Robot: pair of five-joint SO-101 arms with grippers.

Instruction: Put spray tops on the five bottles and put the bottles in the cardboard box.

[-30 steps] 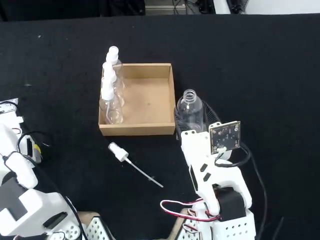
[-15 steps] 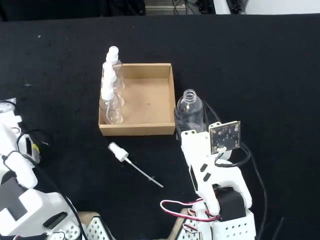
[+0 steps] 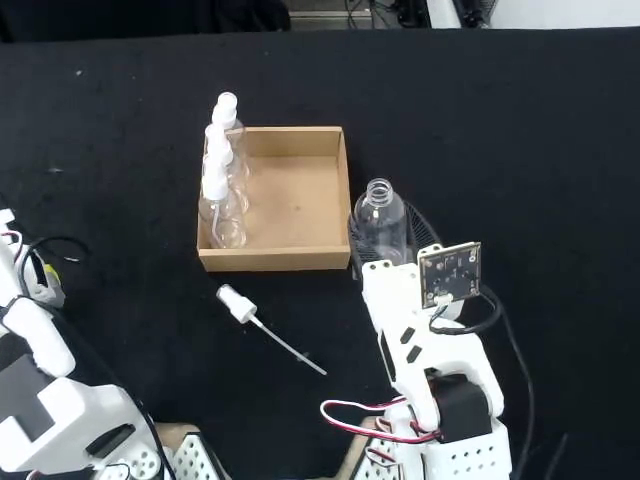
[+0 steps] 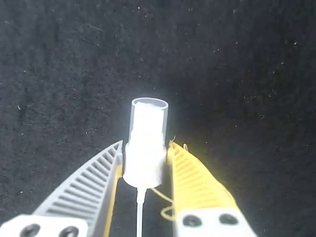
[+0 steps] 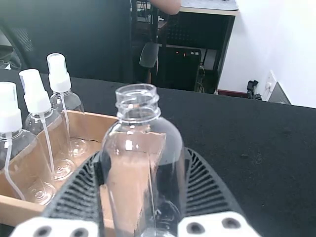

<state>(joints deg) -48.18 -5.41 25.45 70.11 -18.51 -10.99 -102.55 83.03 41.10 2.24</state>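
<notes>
Cardboard box (image 3: 300, 200) is sitting mid-frame on the black desk (image 3: 520, 140), with capped bottles (image 3: 222, 190) standing in a row along its left wall. Right jaws are pinching an uncapped clear bottle (image 5: 140, 163), upright, just right of the box. Left jaws are pinching a white spray top (image 4: 146, 148), its tube trailing back between them. Loose spray top (image 3: 240, 305) is lying on the desk just below the box, not touching it.

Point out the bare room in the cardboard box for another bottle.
The brown cardboard box has bare floor across its middle and right side. Crowded: its left wall, lined with clear capped spray bottles. The clear open bottle in the right gripper stands outside the right wall.
</notes>
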